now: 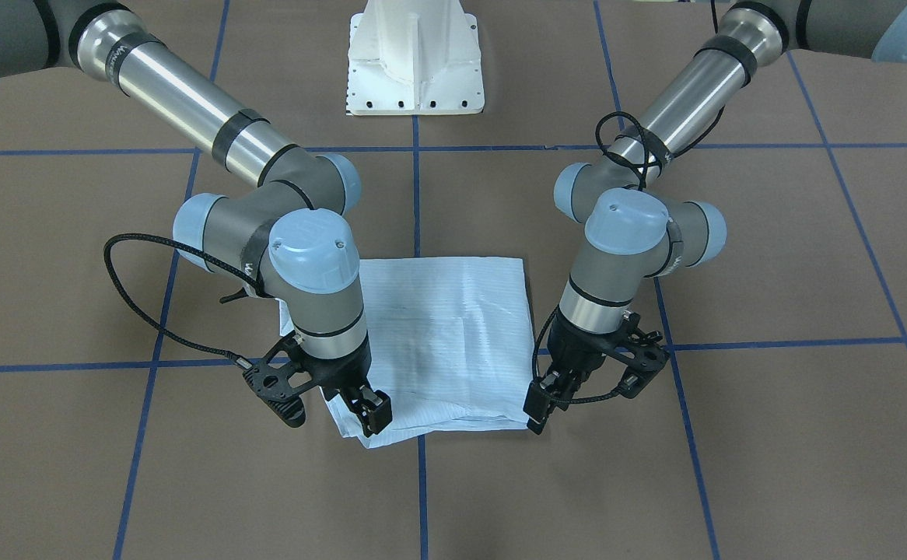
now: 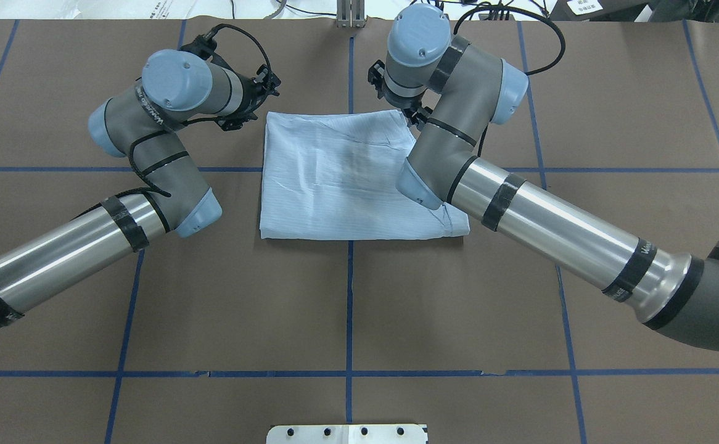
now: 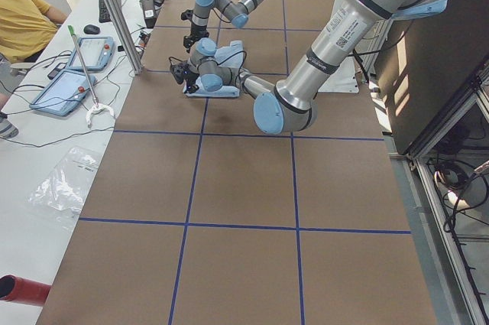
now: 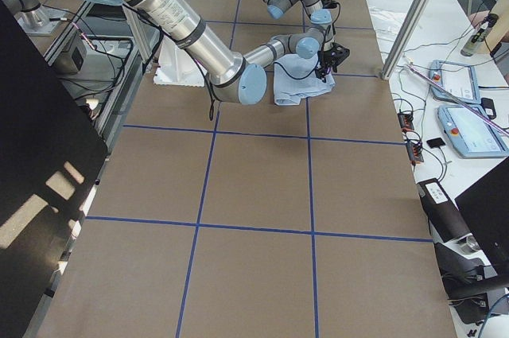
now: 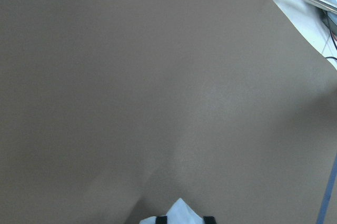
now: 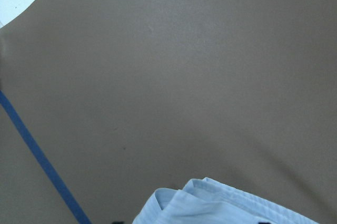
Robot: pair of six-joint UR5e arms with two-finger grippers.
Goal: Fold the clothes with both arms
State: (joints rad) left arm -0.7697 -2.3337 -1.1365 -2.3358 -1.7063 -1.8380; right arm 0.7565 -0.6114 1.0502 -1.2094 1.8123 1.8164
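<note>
The pale blue striped shirt [image 1: 446, 342] lies folded into a flat rectangle on the brown table, and also shows in the overhead view [image 2: 341, 179]. My left gripper [image 1: 537, 408] is low at the shirt's far corner on my left. It is open at a small peak of cloth [image 5: 181, 214] between its fingertips [image 5: 209, 218]. My right gripper [image 1: 369, 414] is low on the opposite far corner and is open at the shirt's layered edge [image 6: 221, 203]. Both wrists hide the grippers in the overhead view.
The white pedestal base [image 1: 414, 58] stands behind the shirt, on the robot's side. Blue tape lines [image 2: 350, 277] cross the brown table. Past the far edge, a white bench holds tablets [image 3: 76, 69] and cables, with an operator in yellow [image 3: 23, 15] beside it.
</note>
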